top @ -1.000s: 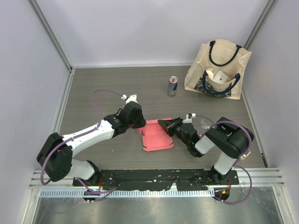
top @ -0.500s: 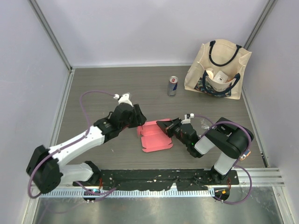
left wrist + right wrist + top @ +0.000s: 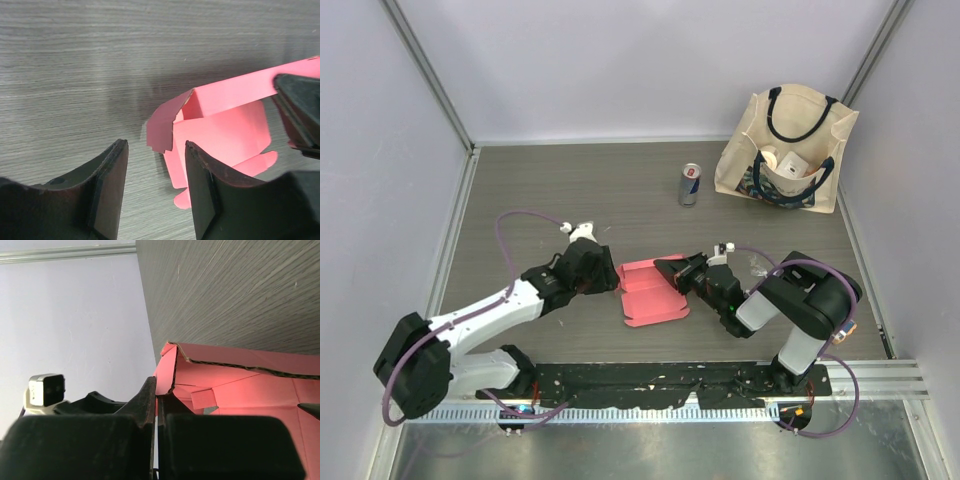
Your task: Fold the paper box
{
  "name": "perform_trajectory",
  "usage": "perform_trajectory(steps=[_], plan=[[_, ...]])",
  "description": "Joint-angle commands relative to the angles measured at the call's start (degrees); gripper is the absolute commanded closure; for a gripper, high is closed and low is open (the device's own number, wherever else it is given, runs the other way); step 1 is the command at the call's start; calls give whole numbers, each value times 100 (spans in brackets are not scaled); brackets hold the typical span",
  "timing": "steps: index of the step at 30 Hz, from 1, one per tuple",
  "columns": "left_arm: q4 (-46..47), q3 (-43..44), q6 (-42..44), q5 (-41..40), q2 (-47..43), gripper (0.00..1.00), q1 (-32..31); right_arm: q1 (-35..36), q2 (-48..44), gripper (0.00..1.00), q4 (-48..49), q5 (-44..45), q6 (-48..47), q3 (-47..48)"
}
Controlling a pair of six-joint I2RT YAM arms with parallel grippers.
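Paper box (image 3: 653, 293), pink-red and half raised, lies on the grey counter (image 3: 570, 190) between your two pincers. Its end sits just ahead of the left pincer (image 3: 156, 150), and its long wall (image 3: 235, 92) is gripped by the right pincer (image 3: 156, 396). The left pincer's jaws stand apart and hold nothing. The right pincer's jaws are pressed together on the top edge of that wall, holding it upright. Directly in front of the left pincer's gap, a loose end flap (image 3: 161, 125) bends outward from the wall's corner.

The step in hand appears to be turning this flap in. Hold the right clamp firm, so the wall serves as the hinge post. Bring the left pincer in low and square to the flap. Press it close to its crease rather than at its free edge, then swing it in along that crease. The card looks thin, so squeeze lightly and go slowly. Watch that the base panel below the right pincer does not skate across the counter.
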Motion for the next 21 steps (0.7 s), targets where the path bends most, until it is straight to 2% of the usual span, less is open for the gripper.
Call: perform_trajectory(steps=[1, 8, 16, 21], plan=[[420, 210, -36, 269, 402, 54, -4, 31, 13, 98, -300, -11, -288, -4], [746, 333, -247, 612, 535, 82, -13, 40, 57, 98, -282, -11, -288, 5], [1203, 377, -572, 964, 780, 89, -65, 127, 163, 98, -168, 59, -315, -66], [1431, 289, -678, 850, 842, 87, -180, 206, 172, 98, -142, 156, -324, -74]])
